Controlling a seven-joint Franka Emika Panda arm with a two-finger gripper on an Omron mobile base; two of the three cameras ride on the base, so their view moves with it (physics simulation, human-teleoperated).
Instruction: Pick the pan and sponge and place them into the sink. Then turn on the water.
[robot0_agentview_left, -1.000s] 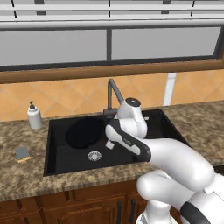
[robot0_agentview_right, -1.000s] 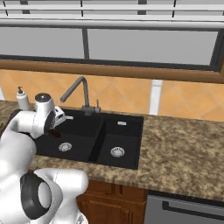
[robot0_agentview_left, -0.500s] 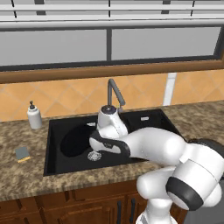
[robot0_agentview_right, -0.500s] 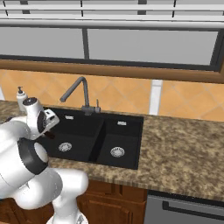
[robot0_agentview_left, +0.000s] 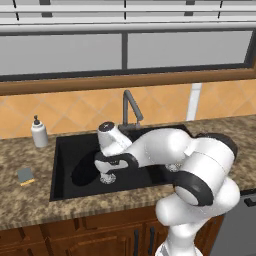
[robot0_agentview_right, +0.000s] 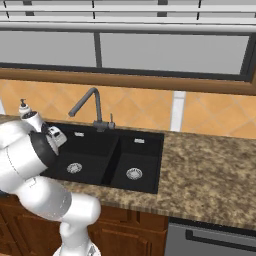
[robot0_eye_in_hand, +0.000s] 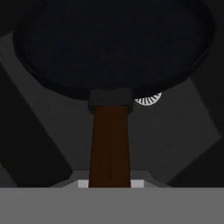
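Gripper (robot0_agentview_left: 106, 172) low over the sink's (robot0_agentview_left: 62, 192) larger basin, clenched on the pan's brown handle (robot0_eye_in_hand: 110, 144) — the hand view looks straight along it to the black pan (robot0_eye_in_hand: 113, 43), with a silver drain (robot0_eye_in_hand: 148, 99) peeking out from under its rim. From the left base view the pan (robot0_agentview_left: 84, 171) sits dark against the basin floor; whether it is touching down or just above, I cannot tell.

So this is the first placement, nearly done by my reading: pan in the basin, grip not yet let go. Next call: settle the pan flat, open up, lift the hand clear without catching the handle.

Further out, the sponge (robot0_agentview_left: 25, 175) lies on the bench (robot0_agentview_left: 30, 205) left of the sink, well apart from the gripper, grey-blue face up. The soap bottle (robot0_agentview_left: 39, 133) stands behind it near the wall — not to be mistaken for it. The faucet (robot0_agentview_left: 130, 107) rises behind the basin, no stream running. Sponge next, then the water.
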